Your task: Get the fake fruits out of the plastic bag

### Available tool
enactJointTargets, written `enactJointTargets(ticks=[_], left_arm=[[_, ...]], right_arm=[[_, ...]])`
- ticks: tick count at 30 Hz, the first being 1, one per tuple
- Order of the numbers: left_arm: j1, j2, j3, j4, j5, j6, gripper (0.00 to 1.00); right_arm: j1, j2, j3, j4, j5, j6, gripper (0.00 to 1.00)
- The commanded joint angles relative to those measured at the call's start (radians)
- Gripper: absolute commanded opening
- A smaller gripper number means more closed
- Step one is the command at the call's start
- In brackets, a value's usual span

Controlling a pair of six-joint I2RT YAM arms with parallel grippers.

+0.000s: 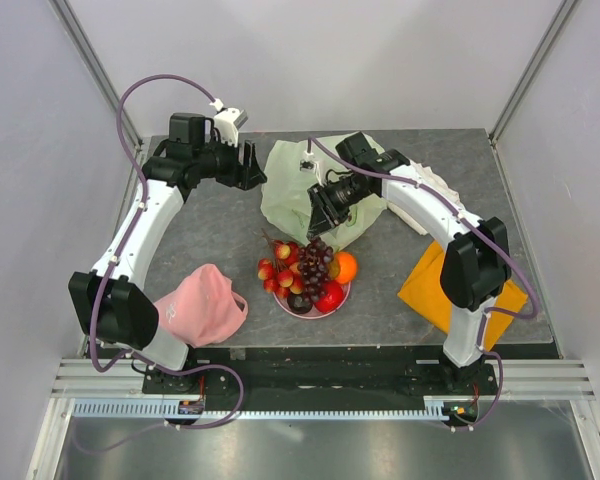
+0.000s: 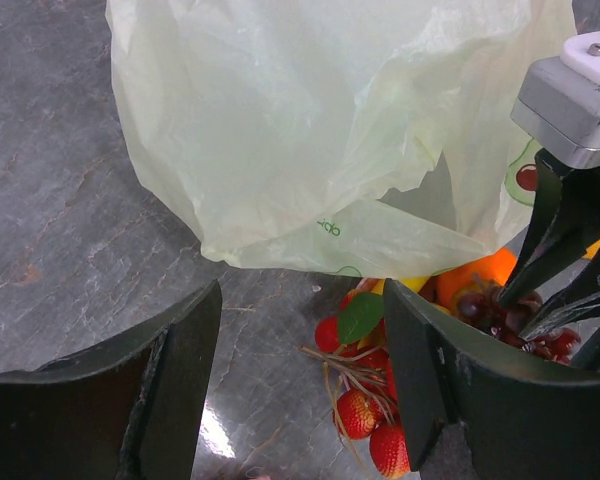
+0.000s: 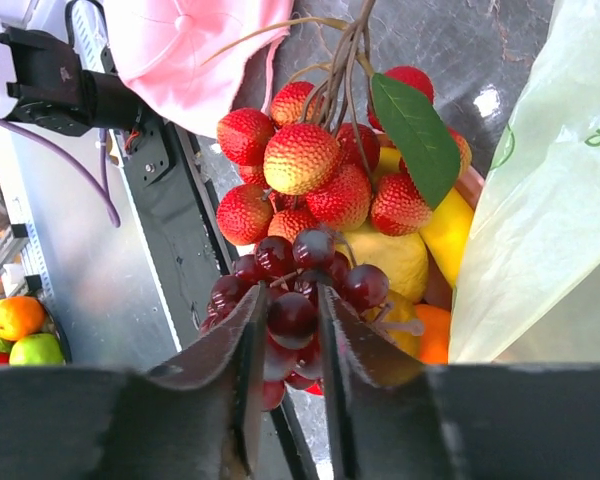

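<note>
The pale green plastic bag (image 1: 300,185) lies crumpled at the table's back middle, also in the left wrist view (image 2: 310,130) and the right wrist view (image 3: 560,230). In front of it, fake fruits are piled on a pink plate (image 1: 290,306): a grape bunch (image 1: 314,265) (image 3: 300,280), a red berry cluster (image 1: 280,270) (image 3: 320,170) (image 2: 365,400), an orange (image 1: 346,266) (image 2: 475,280), a red apple (image 1: 330,297), and a banana (image 3: 450,235). My right gripper (image 1: 318,215) (image 3: 290,295) hangs over the pile, jaws narrowly apart around one grape. My left gripper (image 1: 248,165) (image 2: 300,300) stands open and empty left of the bag.
A pink cap (image 1: 205,305) lies at the front left of the table. An orange cloth (image 1: 450,285) sits at the front right under the right arm. A white cloth (image 1: 445,190) lies behind the right arm. Walls close in the table on three sides.
</note>
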Motion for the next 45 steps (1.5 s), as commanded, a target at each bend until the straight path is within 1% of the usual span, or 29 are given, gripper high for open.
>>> enactJointTargets(ticks=[1, 3, 5, 6, 12, 15, 17, 19, 20, 21, 22, 23, 25, 26, 27, 28, 29, 30, 31, 32, 33, 36, 37, 39, 40, 42, 43, 45], left_arm=[[0.006, -0.006, -0.005, 0.04, 0.031, -0.023, 0.72], [0.006, -0.005, -0.006, 0.041, 0.031, -0.025, 0.72], [0.006, -0.005, -0.001, 0.043, 0.033, -0.025, 0.72], [0.006, -0.003, 0.001, 0.041, 0.033, -0.025, 0.72], [0.006, -0.003, 0.022, 0.04, 0.027, -0.016, 0.72], [0.006, -0.005, 0.031, 0.04, 0.013, -0.002, 0.72], [0.006, -0.009, 0.03, 0.027, 0.007, 0.012, 0.72], [0.006, -0.021, 0.022, 0.017, -0.004, 0.036, 0.72], [0.006, -0.026, 0.021, 0.003, -0.008, 0.046, 0.73], [0.006, -0.034, 0.018, -0.002, -0.017, 0.064, 0.73], [0.006, -0.051, 0.011, -0.009, -0.022, 0.069, 0.73], [0.006, -0.06, 0.008, -0.013, -0.028, 0.073, 0.74], [0.008, -0.09, -0.005, -0.028, -0.053, 0.081, 0.74], [0.008, -0.1, -0.01, -0.032, -0.062, 0.084, 0.75], [0.008, -0.11, -0.016, -0.043, -0.07, 0.095, 0.76], [0.011, -0.118, -0.024, -0.051, -0.088, 0.099, 0.77], [0.012, -0.129, -0.025, -0.062, -0.102, 0.104, 0.86], [0.017, -0.132, -0.03, -0.069, -0.126, 0.109, 0.94], [0.02, -0.137, -0.039, -0.072, -0.134, 0.113, 0.99], [0.024, -0.14, -0.042, -0.072, -0.145, 0.118, 0.99], [0.032, -0.141, -0.045, -0.072, -0.162, 0.121, 0.99], [0.056, -0.129, -0.045, -0.072, -0.168, 0.132, 0.99], [0.061, -0.124, -0.041, -0.077, -0.169, 0.136, 0.99], [0.073, -0.111, -0.041, -0.08, -0.166, 0.142, 0.99], [0.075, -0.11, -0.05, -0.082, -0.165, 0.145, 0.99], [0.081, -0.109, -0.064, -0.083, -0.16, 0.141, 0.99], [0.083, -0.112, -0.077, -0.082, -0.157, 0.136, 0.99], [0.086, -0.126, -0.096, -0.074, -0.157, 0.118, 0.99]], right_arm=[[-0.004, 0.004, 0.042, 0.019, 0.017, 0.007, 0.43], [-0.004, 0.001, 0.043, 0.02, 0.019, 0.008, 0.49], [-0.002, -0.006, 0.057, 0.024, 0.014, 0.01, 0.52], [-0.002, -0.011, 0.065, 0.024, 0.014, 0.011, 0.55], [-0.044, -0.054, 0.114, 0.018, 0.007, 0.036, 0.62], [-0.093, -0.078, 0.154, -0.022, -0.001, 0.002, 0.65], [-0.114, -0.112, 0.165, -0.087, 0.02, -0.056, 0.65], [-0.136, -0.146, 0.157, -0.153, 0.088, -0.195, 0.66], [-0.134, -0.153, 0.148, -0.246, 0.12, -0.259, 0.66], [-0.136, -0.161, 0.136, -0.281, 0.164, -0.368, 0.67], [-0.137, -0.192, 0.111, -0.299, 0.234, -0.409, 0.68], [-0.14, -0.215, 0.038, -0.31, 0.269, -0.453, 0.71], [-0.154, -0.279, -0.045, -0.307, 0.334, -0.546, 0.65], [-0.157, -0.296, -0.118, -0.306, 0.345, -0.57, 0.61], [-0.162, -0.31, -0.153, -0.301, 0.353, -0.582, 0.53], [-0.162, -0.319, -0.205, -0.301, 0.361, -0.6, 0.5], [-0.163, -0.316, -0.225, -0.295, 0.372, -0.604, 0.48], [-0.16, -0.309, -0.243, -0.284, 0.382, -0.599, 0.47], [-0.162, -0.286, -0.274, -0.261, 0.396, -0.563, 0.47], [-0.162, -0.267, -0.285, -0.197, 0.428, -0.535, 0.47], [-0.16, -0.246, -0.288, -0.157, 0.442, -0.513, 0.49], [-0.162, -0.109, -0.208, 0.002, 0.48, -0.458, 0.51], [-0.162, -0.013, -0.091, 0.053, 0.485, -0.444, 0.52], [-0.162, 0.096, 0.07, 0.078, 0.482, -0.414, 0.53], [-0.163, 0.204, 0.253, 0.075, 0.487, -0.412, 0.54], [-0.177, 0.317, 0.422, 0.075, 0.537, -0.379, 0.58], [-0.188, 0.336, 0.536, 0.087, 0.536, -0.357, 0.6], [-0.222, 0.336, 0.577, 0.111, 0.516, -0.294, 0.64]])
